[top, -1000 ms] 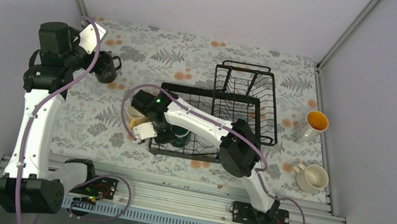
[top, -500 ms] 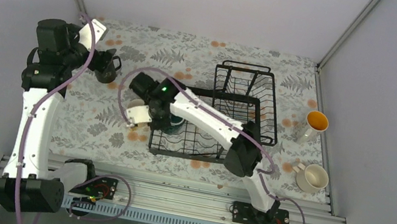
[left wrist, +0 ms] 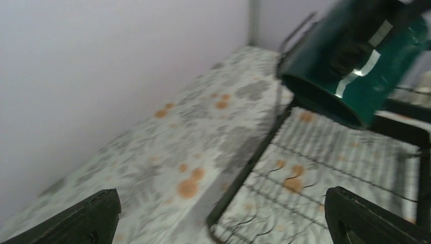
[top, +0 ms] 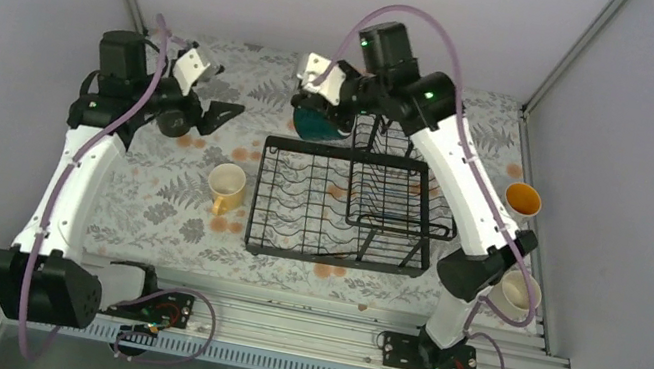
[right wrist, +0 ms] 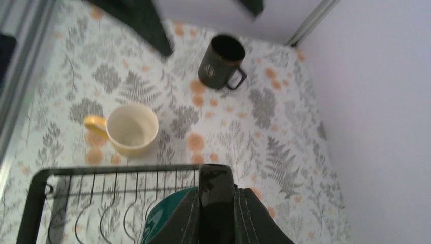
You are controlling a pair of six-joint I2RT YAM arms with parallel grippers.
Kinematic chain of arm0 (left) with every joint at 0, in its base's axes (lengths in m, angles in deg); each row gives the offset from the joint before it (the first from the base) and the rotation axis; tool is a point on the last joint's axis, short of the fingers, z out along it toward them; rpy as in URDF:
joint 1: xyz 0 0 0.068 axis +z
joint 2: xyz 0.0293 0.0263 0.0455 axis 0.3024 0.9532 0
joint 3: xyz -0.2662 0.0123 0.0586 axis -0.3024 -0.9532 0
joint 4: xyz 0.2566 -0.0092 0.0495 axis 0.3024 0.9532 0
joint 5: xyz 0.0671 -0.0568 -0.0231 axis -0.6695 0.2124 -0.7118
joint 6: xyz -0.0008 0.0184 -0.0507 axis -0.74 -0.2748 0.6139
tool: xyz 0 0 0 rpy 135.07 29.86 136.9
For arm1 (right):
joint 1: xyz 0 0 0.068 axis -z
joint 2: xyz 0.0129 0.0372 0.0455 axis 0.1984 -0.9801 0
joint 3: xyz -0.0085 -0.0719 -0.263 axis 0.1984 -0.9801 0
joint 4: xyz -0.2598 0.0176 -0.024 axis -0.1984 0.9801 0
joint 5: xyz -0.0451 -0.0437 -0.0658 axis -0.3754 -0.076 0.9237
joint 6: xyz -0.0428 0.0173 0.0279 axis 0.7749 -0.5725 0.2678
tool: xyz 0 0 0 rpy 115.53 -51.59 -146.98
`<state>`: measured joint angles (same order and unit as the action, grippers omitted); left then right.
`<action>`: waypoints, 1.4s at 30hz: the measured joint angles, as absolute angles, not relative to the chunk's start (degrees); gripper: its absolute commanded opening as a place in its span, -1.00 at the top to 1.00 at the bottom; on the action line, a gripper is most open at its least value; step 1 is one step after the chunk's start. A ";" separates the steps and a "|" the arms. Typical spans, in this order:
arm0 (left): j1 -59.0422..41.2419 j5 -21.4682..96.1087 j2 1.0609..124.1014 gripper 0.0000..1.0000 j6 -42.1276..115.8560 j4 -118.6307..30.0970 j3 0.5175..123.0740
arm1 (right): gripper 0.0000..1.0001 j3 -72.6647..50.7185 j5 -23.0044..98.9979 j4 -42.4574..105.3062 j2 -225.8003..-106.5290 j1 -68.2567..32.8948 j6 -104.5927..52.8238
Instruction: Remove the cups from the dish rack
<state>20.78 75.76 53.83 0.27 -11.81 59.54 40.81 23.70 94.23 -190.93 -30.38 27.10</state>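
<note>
My right gripper (top: 325, 106) is shut on the handle of the dark teal-green mug (top: 315, 125) and holds it in the air above the far left corner of the dish rack (top: 332, 246). In the right wrist view the fingers (right wrist: 216, 175) clamp the handle, with the mug's rim (right wrist: 161, 219) below. My left gripper (top: 217, 112) is open and empty, just right of the black mug (top: 179, 126). The pale yellow mug (top: 226, 185) stands left of the rack. The tall white mug with orange inside (top: 520, 202) and the cream-white mug (top: 519, 294) stand at the right.
The left wrist view shows the teal mug (left wrist: 356, 56) hanging above the rack's edge (left wrist: 264, 147). The right wrist view shows the black mug (right wrist: 222, 62) and yellow mug (right wrist: 132, 129) upright on the floral cloth. Walls close in on three sides.
My right arm has lifted the teal mug out of the rack and swung it up toward the back. My left gripper has moved right, off the black mug, and stands open.
</note>
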 measured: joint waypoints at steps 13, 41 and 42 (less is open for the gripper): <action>10.92 94.31 64.56 -1.00 -4.23 -14.24 59.51 | 0.93 44.37 5.06 90.57 -189.37 -27.84 21.14; 7.67 114.97 77.52 0.36 -8.78 0.38 76.65 | 0.93 49.99 -9.15 88.00 -195.58 -27.36 16.83; 7.69 114.20 77.46 0.56 -9.28 0.77 76.85 | 0.93 50.45 -9.43 87.91 -195.78 -27.36 16.44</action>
<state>7.69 114.20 77.46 -9.28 0.77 76.85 50.45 -9.43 87.91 -195.78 -27.36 16.44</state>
